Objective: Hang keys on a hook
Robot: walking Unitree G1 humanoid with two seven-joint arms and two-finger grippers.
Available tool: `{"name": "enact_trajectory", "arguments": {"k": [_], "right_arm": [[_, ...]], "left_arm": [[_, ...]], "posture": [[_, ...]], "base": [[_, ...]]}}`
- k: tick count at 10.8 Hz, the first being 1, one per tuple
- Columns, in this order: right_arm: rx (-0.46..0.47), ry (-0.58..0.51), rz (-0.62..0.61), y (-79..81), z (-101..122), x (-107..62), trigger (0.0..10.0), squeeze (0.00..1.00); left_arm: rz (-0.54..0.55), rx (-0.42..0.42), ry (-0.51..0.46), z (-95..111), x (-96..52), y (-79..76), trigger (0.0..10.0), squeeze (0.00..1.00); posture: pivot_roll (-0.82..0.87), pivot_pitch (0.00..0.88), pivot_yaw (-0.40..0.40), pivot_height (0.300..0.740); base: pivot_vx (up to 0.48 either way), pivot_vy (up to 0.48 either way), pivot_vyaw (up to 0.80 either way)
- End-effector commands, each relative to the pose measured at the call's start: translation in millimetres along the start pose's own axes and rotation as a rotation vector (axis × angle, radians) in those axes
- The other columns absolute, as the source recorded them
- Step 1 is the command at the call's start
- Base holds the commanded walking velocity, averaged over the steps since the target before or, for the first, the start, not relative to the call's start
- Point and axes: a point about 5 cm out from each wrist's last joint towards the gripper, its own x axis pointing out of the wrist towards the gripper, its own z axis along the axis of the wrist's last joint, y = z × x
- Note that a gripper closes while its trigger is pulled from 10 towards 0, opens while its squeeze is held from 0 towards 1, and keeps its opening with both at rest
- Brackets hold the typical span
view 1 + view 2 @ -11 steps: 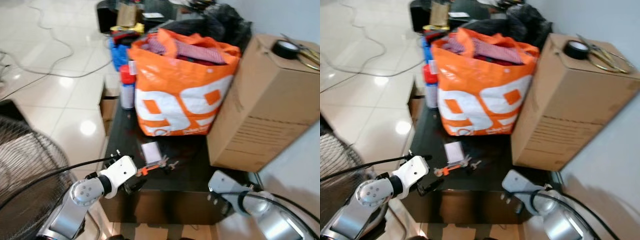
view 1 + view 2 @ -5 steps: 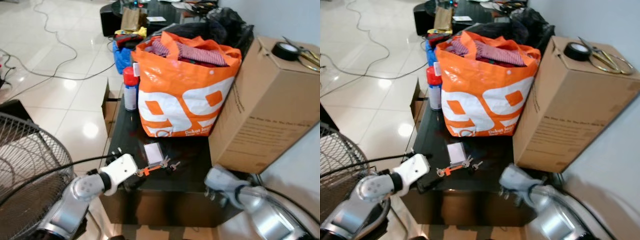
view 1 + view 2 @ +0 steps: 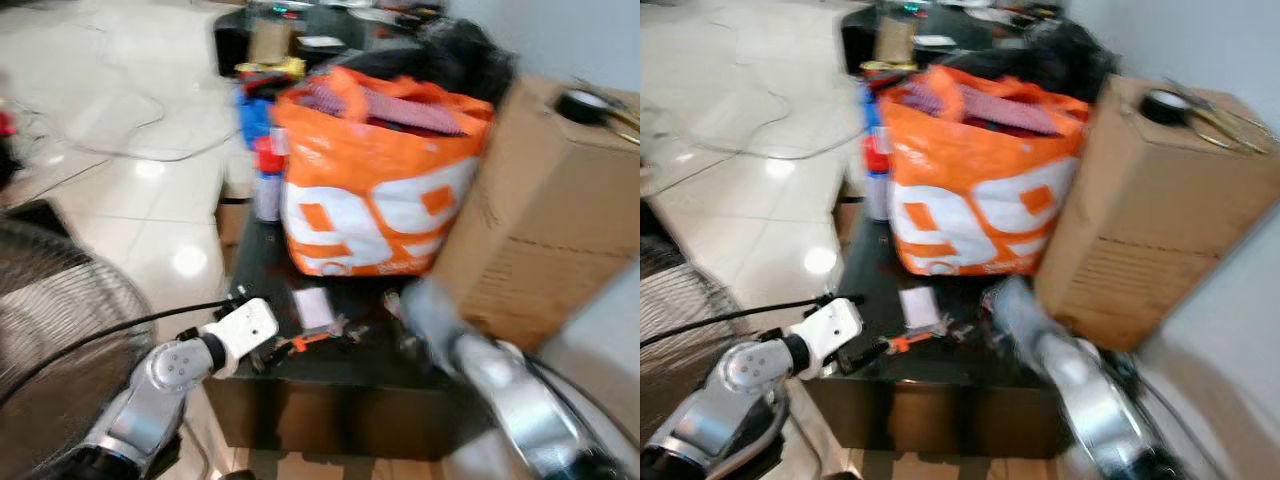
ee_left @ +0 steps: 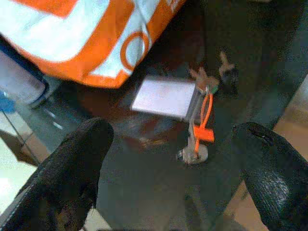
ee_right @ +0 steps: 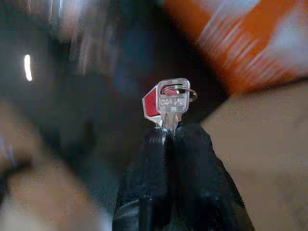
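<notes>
Right eye view: right claw point(image 5: 169, 137) has risen, pinching key point(image 5: 169, 102).

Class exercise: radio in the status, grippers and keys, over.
Left gripper open, above the key bunch on the black table. Right gripper shut on a key. Orange bag close behind.

Black table point(image 3: 262, 268): orange bag point(image 3: 375, 190), cardboard box point(image 3: 545, 220), spray can point(image 3: 266, 180), white card point(image 4: 163, 97), keys point(image 4: 204, 113).

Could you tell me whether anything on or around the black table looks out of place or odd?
Two sets of keys are in play: the right gripper pinches a silver key, while a key bunch with an orange tag lies on the black table below the left gripper's open fingers.
</notes>
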Motion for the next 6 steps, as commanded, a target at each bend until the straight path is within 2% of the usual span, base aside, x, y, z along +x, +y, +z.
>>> {"name": "enact_trajectory", "arguments": {"k": [1, 2, 3, 4, 6], "right_arm": [[-0.001, -0.002, 0.04, 10.4, 0, 1.9, 0.0, 0.0], [0.204, -0.063, 0.073, 11.7, 11, 0.3, 0.0, 0.0], [0.255, -0.098, 0.112, 16.6, 14, 1.5, 0.0, 0.0], [0.208, -0.113, 0.121, 16.9, 18, -0.3, 0.0, 0.0], [0.236, -0.122, 0.098, 14.4, 18, 0.8, 0.0, 0.0]], "left_arm": [[-0.009, 0.013, -0.012, 4, 2.5, -1.1, 10.0, 0.54], [-0.007, 0.014, -0.01, 3, 2.1, -0.8, 10.0, 0.54], [-0.01, 0.013, -0.008, 3, 3.3, -1.8, 10.0, 0.54], [-0.013, 0.011, -0.008, 3, 3.6, -2.5, 10.0, 0.54], [-0.018, 0.007, -0.009, 3, 4.2, -4.2, 10.0, 0.54]], "posture": [[0.0, 0.0, -0.065, 0.74], [0.0, 0.0, -0.064, 0.74], [0.0, 0.0, -0.064, 0.74], [0.0, 0.0, -0.065, 0.74], [-0.01, 0.0, -0.069, 0.74]], "base": [[0.0, 0.0, 0.0], [0.0, 0.0, 0.0], [0.0, 0.0, 0.0], [0.0, 0.0, 0.0], [0.0, 0.0, 0.0]]}}
